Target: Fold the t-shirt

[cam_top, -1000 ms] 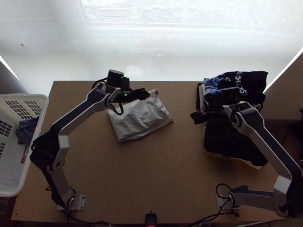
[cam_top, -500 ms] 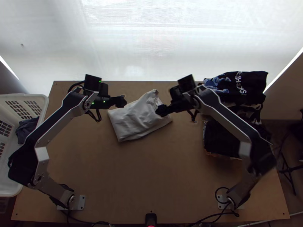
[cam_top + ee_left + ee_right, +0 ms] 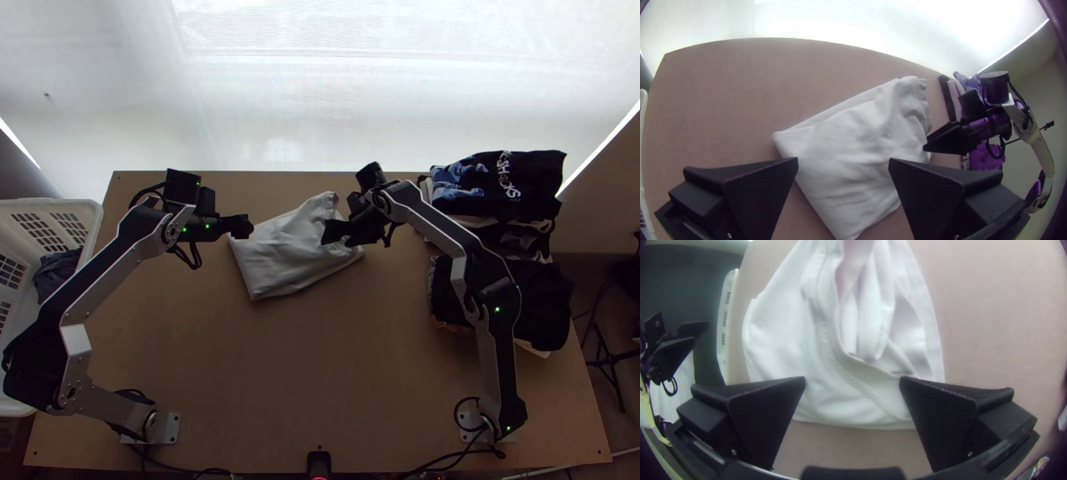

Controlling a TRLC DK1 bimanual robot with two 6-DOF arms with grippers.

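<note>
Note a white T-shirt (image 3: 284, 256) lying folded in a compact, slanting bundle on the wooden worktop (image 3: 320, 360), left of centre and closer to the far edge than to the near one. Appears largely folded; judge the step as tidying the collar (image 3: 835, 364) end, loose and rippled on the side toward the worktop's right edge.

Observe the right gripper (image 3: 852, 380) over that end, fingers spread wide, gripping nothing. Observe the left gripper (image 3: 843, 159) by the bundle's left corner, likewise wide apart and without cloth. Cannot tell from these views whether either touches fabric.

Lower the right fingers square to the loose edge, pinch all layers needed and no more, then draw gently outward to flatten the ripples. Meanwhile, press lightly at the left corner to prevent sliding. Avoid lifting high; likely to open the finished folds. Expect soft, limp cloth, prone to dragging as one piece.

Beyond, toward the far right corner, note a dark printed T-shirt (image 3: 524, 180) and, nearer, a black garment (image 3: 544, 296) on a pile. Keep the right arm (image 3: 436, 228) high when passing these. At the left edge, note a white laundry basket (image 3: 92, 240), close to the left arm (image 3: 104, 276); allow room for the elbow.
</note>
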